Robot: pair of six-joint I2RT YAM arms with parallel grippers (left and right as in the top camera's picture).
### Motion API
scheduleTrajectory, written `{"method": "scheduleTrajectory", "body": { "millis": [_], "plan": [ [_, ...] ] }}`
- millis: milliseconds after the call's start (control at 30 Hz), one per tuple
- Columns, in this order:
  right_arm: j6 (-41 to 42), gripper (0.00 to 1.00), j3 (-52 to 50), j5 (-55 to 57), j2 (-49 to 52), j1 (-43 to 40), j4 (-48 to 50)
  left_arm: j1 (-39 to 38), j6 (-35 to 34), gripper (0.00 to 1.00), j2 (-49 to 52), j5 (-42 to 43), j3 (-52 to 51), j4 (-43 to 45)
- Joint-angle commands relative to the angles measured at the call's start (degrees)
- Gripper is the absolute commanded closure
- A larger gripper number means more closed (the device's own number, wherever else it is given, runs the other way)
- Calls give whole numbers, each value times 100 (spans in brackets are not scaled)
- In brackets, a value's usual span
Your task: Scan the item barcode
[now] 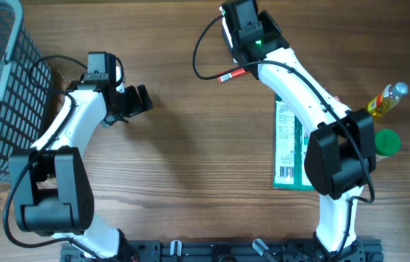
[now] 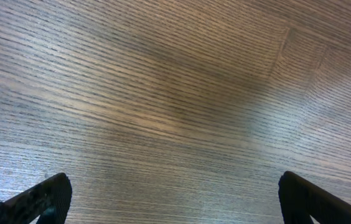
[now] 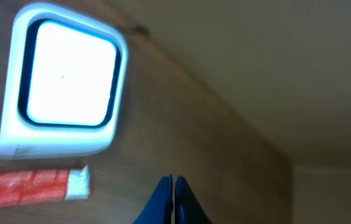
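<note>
Your right claw [image 3: 173,188] is pinched fully together and holds nothing. Its blue fingers point toward the far edge of the counter [image 1: 190,160], just beside the scanner [image 3: 63,81], whose white-framed window glows bright. A red tube [image 1: 230,74] with a white end lies on the counter close to the scanner, below it in the right wrist view, and nothing touches it. Your left claw [image 1: 141,100] is spread wide over bare wood on the left side, empty. The green-and-white box [image 1: 285,142] lies flat on the right side of the counter, partly under your right arm. Its barcode [image 1: 286,172] faces up at the near end, well apart from the scanner. Further right of the box you have a bottle [image 1: 385,100] of yellow liquid and a green lid [image 1: 387,142]. A grey basket [image 1: 1,87] sits at the far left.
</note>
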Motion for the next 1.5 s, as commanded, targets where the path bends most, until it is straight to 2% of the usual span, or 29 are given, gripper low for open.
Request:
{"method": "scheduleTrajectory", "body": {
  "millis": [0, 33, 67, 167, 300, 333, 433, 700, 833, 1100, 1133, 1233, 1333, 1467],
  "plan": [
    [1121, 96, 0, -1764, 66, -7, -848, 15, 94, 0, -20, 68, -46, 15],
    [1416, 92, -13, -2103, 66, -35, -1021, 15, 94, 0, -20, 68, -46, 15],
    [1912, 84, -59, -2378, 66, -79, -1156, 15, 94, 0, -20, 68, -46, 15],
    [3650, 76, -446, -3265, 120, -181, -920, 15, 94, 0, -20, 68, -46, 15],
    [4417, 64, -975, -3757, 278, -153, -81, 15, 94, 0, -20, 68, -46, 15],
    [4533, 55, -1147, -3755, 291, -142, 256, 15, 94, 0, -20, 68, -46, 15],
    [4520, 50, -1534, -3713, 291, -142, 1213, 15, 94, 0, -20, 68, -46, 15],
    [4662, 51, -1869, -3458, 393, -142, 2203, 15, 94, 0, -20, 68, -46, 15],
    [4686, 51, -1880, -3097, 577, -142, 2251, 15, 94, 0, -20, 68, -46, 15],
    [4802, 47, -1880, -3082, 852, -142, 2304, 15, 94, 0, -20, 68, -46, 15],
    [4809, 50, -1880, -3108, 874, -142, 2245, 15, 94, 0, -20, 68, -46, 15],
    [5104, 67, -1878, -3373, 868, -92, 1554, 15, 94, 0, -20, 68, -46, 15],
    [5711, 71, -1878, -3641, 868, 4, 671, 15, 94, 0, -20, 68, -46, 15],
    [6647, 73, -1878, -4920, 868, 304, -472, 15, 94, 0, -20, 68, -46, 15]
  ]
}}
